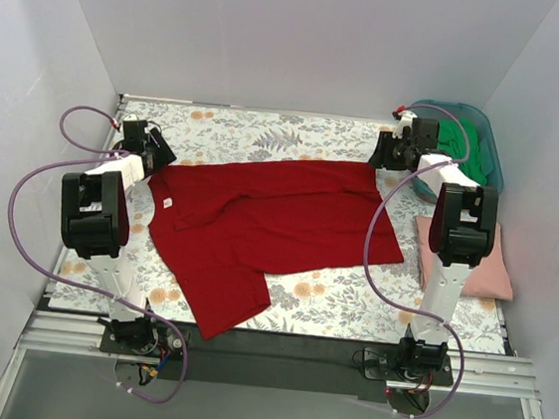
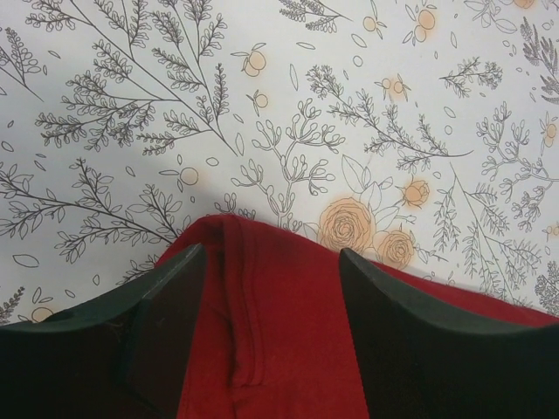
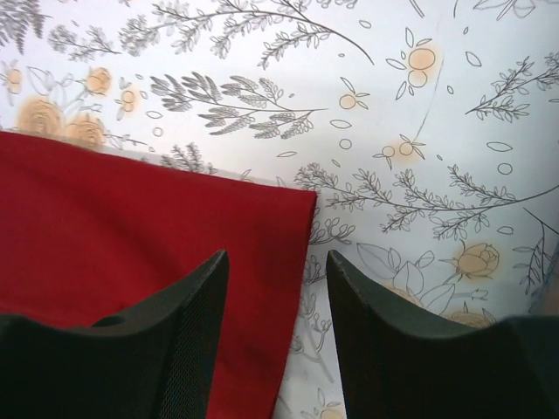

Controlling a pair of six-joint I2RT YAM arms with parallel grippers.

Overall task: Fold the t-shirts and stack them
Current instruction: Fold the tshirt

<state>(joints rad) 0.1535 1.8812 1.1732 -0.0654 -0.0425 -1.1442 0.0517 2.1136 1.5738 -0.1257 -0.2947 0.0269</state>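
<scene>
A deep red t-shirt [image 1: 268, 223] lies spread on the floral table cover [image 1: 267, 133], with a small white neck label at its left edge. My left gripper [image 1: 158, 157] is open over the shirt's left end; in the left wrist view red cloth with a seam [image 2: 271, 332] lies between the fingers [image 2: 166, 332]. My right gripper [image 1: 384, 150] is open over the shirt's far right corner [image 3: 262, 227], its fingers [image 3: 188, 340] straddling the cloth edge. A folded pale pink shirt [image 1: 489, 262] lies at the right. A green shirt [image 1: 461, 149] sits in the teal tub.
The teal plastic tub [image 1: 492, 142] stands at the back right corner. White walls enclose the table on three sides. Both arms' cables loop above the cover. The metal rail with the arm bases [image 1: 274, 354] runs along the near edge.
</scene>
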